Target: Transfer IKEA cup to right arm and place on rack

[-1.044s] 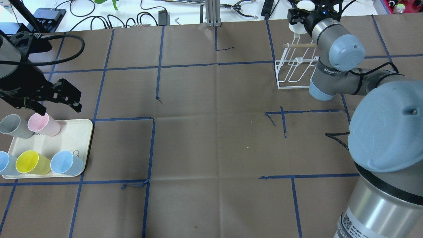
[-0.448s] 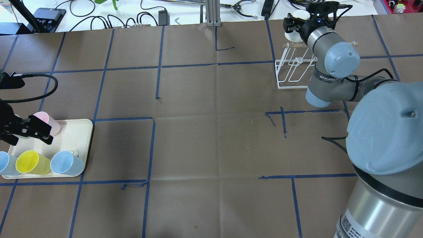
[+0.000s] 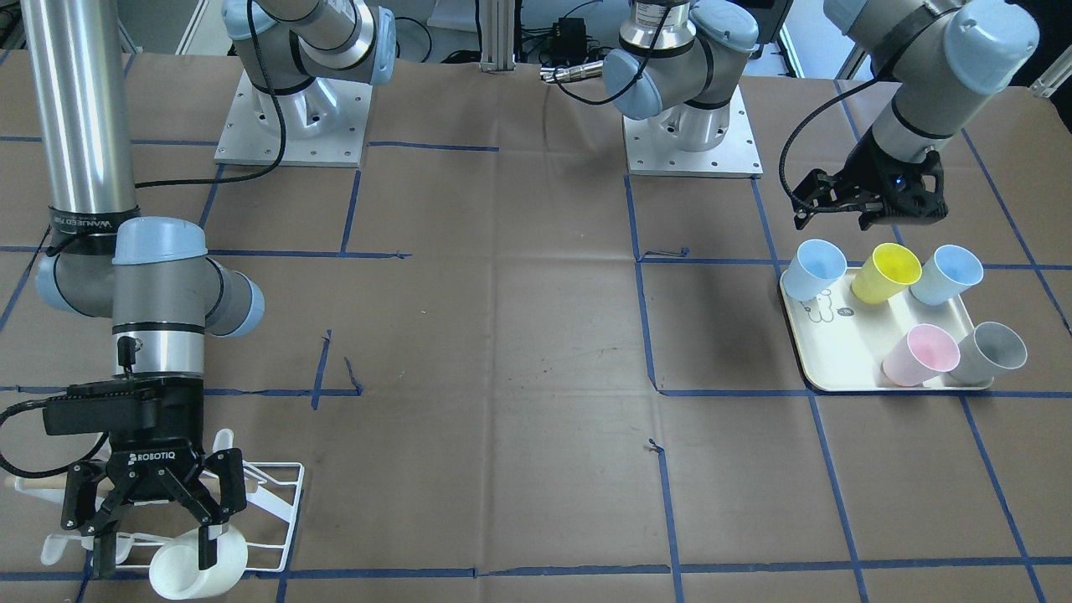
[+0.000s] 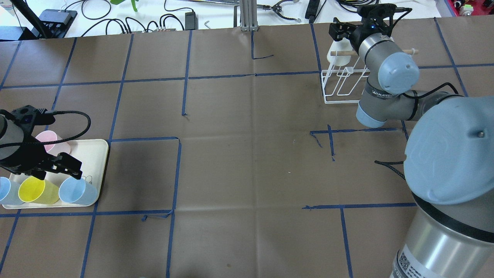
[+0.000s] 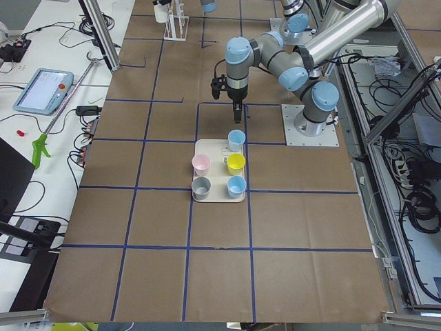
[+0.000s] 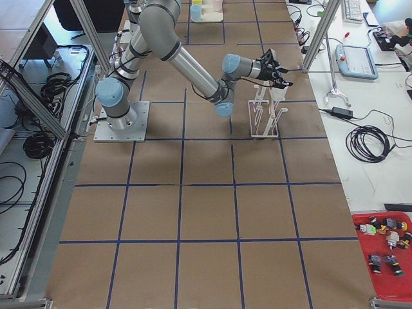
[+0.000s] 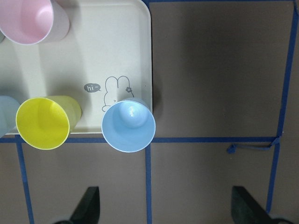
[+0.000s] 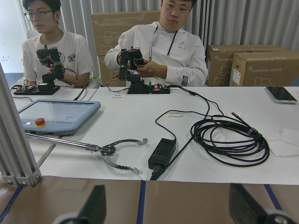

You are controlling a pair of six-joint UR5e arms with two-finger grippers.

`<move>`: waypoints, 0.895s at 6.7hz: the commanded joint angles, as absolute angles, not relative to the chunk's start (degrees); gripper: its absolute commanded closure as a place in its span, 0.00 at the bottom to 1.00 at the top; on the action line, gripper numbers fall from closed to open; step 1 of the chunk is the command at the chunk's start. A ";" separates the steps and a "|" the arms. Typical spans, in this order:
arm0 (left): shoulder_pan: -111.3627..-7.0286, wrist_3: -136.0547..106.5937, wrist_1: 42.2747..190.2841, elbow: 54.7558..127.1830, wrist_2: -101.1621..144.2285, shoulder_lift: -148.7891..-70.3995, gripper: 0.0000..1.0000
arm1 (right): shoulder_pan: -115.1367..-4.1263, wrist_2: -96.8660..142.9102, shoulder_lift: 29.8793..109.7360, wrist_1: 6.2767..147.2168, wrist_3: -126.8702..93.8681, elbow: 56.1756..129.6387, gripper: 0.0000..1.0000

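A white IKEA cup (image 3: 197, 571) hangs on its side at the end of the white wire rack (image 3: 280, 494), under the wooden dowel (image 4: 349, 53). It also shows in the overhead view (image 4: 334, 57). My right gripper (image 3: 155, 553) is over the rack with its jaws spread wide. One fingertip is next to the cup's rim, and the right wrist view shows nothing between the fingers. My left gripper (image 3: 867, 209) is open and empty above the cream tray (image 3: 837, 356). It hovers over a blue cup (image 7: 128, 126) and a yellow cup (image 7: 43, 122).
The tray also holds a pink cup (image 3: 921, 353), a grey cup (image 3: 994, 350) and another blue cup (image 3: 948, 274). Cables, an adapter and tools lie on the white bench (image 4: 154, 17) beyond the far edge. Two operators (image 8: 161, 46) sit there.
The white cup went from high in the right gripper down onto the rack, and the gripper now stands apart from it. My left gripper moved from over the pink and grey cups to over the yellow and blue ones.
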State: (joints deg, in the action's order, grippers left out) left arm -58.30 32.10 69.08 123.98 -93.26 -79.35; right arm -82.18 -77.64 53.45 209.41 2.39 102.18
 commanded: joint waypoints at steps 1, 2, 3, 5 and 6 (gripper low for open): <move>-58.27 32.08 63.81 126.74 -93.25 -83.66 0.01 | -82.18 -77.70 53.87 209.09 2.03 101.87 0.00; -58.27 32.08 63.29 127.26 -93.43 -85.24 0.01 | -82.18 -77.43 54.31 209.18 1.76 101.60 0.00; -58.27 32.08 61.11 127.79 -93.60 -87.26 0.01 | -82.18 -77.61 56.67 208.83 1.41 101.86 0.00; -58.18 32.08 60.65 127.97 -93.78 -89.29 0.01 | -83.57 -76.82 62.20 204.12 1.15 102.30 0.00; -58.10 31.82 60.64 128.06 -93.87 -90.17 0.01 | -85.50 -76.82 65.10 203.30 -3.73 103.00 0.00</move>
